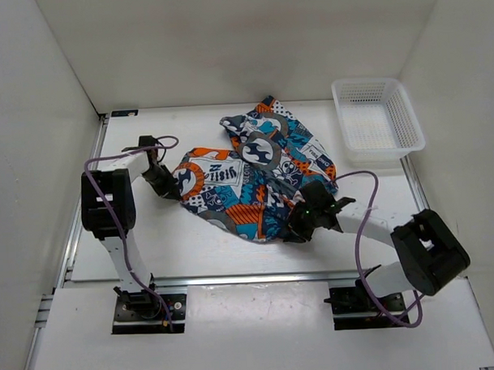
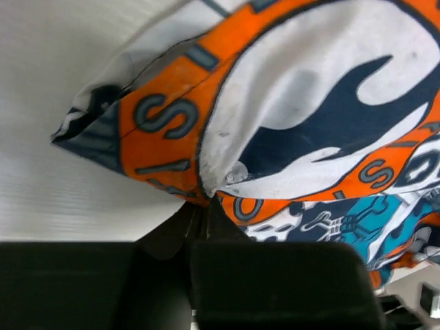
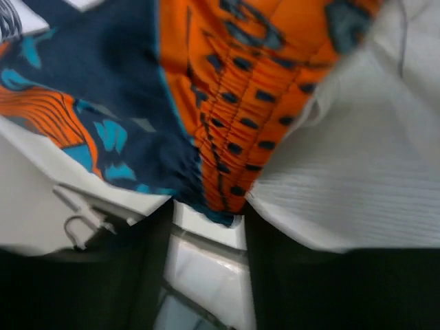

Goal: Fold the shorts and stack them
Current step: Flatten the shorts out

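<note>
Top view: both arms reach inward, left pincer (image 1: pixel 167 184) at the 9 o'clock corner of the shorts (image 1: pixel 263 172), right pincer (image 1: pixel 297 224) at their 5 o'clock edge, shorts rumpled mid-table (image 1: pixel 200 247), long axis roughly 9-to-3; left wrist: pincer pinched tight on an orange corner; right wrist: fingers (image 3: pixel 323 289) straddle the gathered edge, grip unclear.

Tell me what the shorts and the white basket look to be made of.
Shorts: soft, matte printed cloth, maybe cotton or a light synthetic. It creases and bunches, and the right wrist view shows a gathered, seemingly elastic band.
Basket: white plastic, seemingly rigid and moulded, smooth-looking. Its walls and floor form a regular open mesh under a solid rim.
</note>
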`<action>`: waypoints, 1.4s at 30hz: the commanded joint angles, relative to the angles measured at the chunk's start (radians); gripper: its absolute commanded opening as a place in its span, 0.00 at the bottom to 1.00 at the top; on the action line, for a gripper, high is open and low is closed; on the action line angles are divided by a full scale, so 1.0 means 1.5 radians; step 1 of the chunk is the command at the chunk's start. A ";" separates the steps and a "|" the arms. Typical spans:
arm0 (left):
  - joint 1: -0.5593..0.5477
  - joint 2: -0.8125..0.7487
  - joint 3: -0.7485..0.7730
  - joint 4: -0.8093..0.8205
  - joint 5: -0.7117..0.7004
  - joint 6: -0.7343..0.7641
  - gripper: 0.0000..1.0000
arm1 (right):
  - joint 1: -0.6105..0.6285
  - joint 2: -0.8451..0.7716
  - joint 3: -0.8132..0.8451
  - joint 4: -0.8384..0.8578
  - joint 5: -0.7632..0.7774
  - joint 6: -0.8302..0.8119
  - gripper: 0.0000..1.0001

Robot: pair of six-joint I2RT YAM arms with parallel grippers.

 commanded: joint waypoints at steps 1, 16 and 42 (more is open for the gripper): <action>0.002 -0.014 0.037 0.009 0.006 0.011 0.11 | 0.017 0.039 0.093 -0.035 0.088 -0.046 0.36; 0.065 -0.075 0.622 -0.216 0.104 0.017 0.10 | -0.213 0.196 0.926 -0.366 0.108 -0.412 0.01; 0.023 -0.412 -0.114 -0.126 0.009 0.055 0.24 | -0.264 -0.161 0.254 -0.358 0.121 -0.376 0.02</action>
